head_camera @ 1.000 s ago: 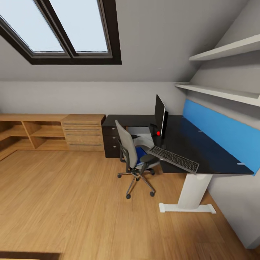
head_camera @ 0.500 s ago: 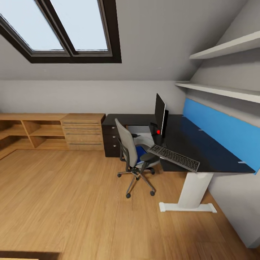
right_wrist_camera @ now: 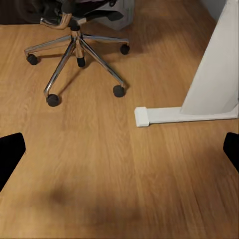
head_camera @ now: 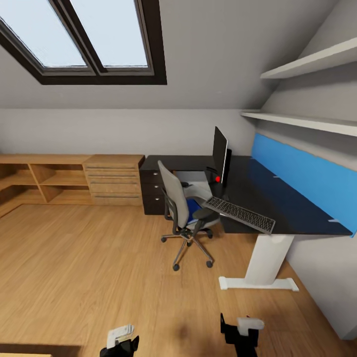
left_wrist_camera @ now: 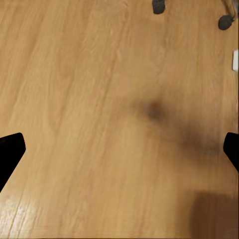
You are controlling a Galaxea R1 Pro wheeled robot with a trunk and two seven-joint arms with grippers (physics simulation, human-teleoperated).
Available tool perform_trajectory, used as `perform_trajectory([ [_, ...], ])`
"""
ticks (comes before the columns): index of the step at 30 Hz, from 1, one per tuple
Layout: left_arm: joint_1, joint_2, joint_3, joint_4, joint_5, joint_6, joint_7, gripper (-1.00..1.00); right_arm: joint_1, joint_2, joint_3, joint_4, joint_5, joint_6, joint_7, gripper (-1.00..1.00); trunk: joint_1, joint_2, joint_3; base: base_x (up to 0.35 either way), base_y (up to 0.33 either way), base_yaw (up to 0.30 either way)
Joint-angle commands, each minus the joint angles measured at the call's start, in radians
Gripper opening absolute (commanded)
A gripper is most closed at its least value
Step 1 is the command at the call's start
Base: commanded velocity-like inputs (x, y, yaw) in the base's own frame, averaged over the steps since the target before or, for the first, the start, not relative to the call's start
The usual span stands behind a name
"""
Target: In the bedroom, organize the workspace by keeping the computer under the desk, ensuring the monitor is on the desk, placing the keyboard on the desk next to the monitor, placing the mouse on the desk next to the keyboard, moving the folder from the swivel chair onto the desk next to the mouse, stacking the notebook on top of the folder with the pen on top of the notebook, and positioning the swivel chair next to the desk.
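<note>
I see both hands wide apart, empty (over wood floor (left_wrist_camera: 99, 99)) | grey swivel chair (head_camera: 184, 212) beside black worktop (head_camera: 277, 203) | blue folder (head_camera: 192, 209) on seat

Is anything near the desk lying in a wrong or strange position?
Yes. The keyboard lies slanted at the front edge of the desk, with one end seeming to jut past it toward the swivel chair. A blue item, likely the folder, lies on the chair's seat rather than the desk.

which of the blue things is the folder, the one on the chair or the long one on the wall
The folder is the small blue patch lying on the swivel chair seat. The long blue strip is a wall panel standing behind the desk.
</note>
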Motion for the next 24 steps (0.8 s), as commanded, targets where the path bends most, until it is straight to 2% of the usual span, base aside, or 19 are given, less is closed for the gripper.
perform_trajectory([
  [1,-0.015,-0.005,0.005,-0.001,0.009,0.008,-0.006,1.00,-0.021,0.001,0.002,0.010,0.001,0.005,-0.006,1.00,0.004,-0.008,-0.004,0.000,0.000,0.000],
  [3,-0.053,-0.013,0.005,-0.002,0.010,0.024,-0.006,1.00,-0.089,0.002,0.002,0.050,-0.001,0.030,-0.006,1.00,0.012,-0.022,-0.011,0.000,0.000,0.000],
  [4,-0.087,-0.017,0.005,-0.002,0.010,0.035,-0.006,1.00,-0.164,0.003,0.002,0.105,-0.012,0.056,-0.006,1.00,0.015,-0.029,-0.014,0.000,0.000,0.000],
  [5,-0.110,-0.020,0.005,-0.002,0.010,0.041,-0.006,1.00,-0.213,0.003,0.001,0.143,-0.028,0.068,-0.006,1.00,0.019,-0.036,-0.017,0.000,0.000,0.000],
  [8,-0.142,-0.022,0.005,-0.002,0.011,0.048,-0.007,1.00,-0.280,0.001,0.001,0.190,-0.063,0.078,-0.006,1.00,0.031,-0.057,-0.026,0.000,0.000,0.000],
  [10,-0.172,-0.024,0.005,-0.003,0.011,0.052,-0.009,1.00,-0.348,-0.001,0.001,0.223,-0.120,0.086,-0.006,1.00,0.038,-0.071,-0.033,0.000,0.000,0.000],
  [14,-0.193,-0.025,0.005,-0.004,0.012,0.053,-0.013,1.00,-0.399,-0.002,0.001,0.235,-0.171,0.105,-0.006,1.00,0.054,-0.099,-0.045,0.000,0.000,0.000],
  [22,-0.200,-0.022,0.002,-0.003,0.010,0.044,-0.017,1.00,-0.420,0.005,0.009,0.214,-0.182,0.102,-0.005,1.00,0.084,-0.155,-0.070,0.000,0.000,0.000],
  [24,-0.200,-0.021,0.002,-0.002,0.009,0.029,-0.016,1.00,-0.421,0.020,0.021,0.212,-0.176,0.093,-0.003,1.00,0.092,-0.169,-0.077,0.000,0.000,0.000],
])
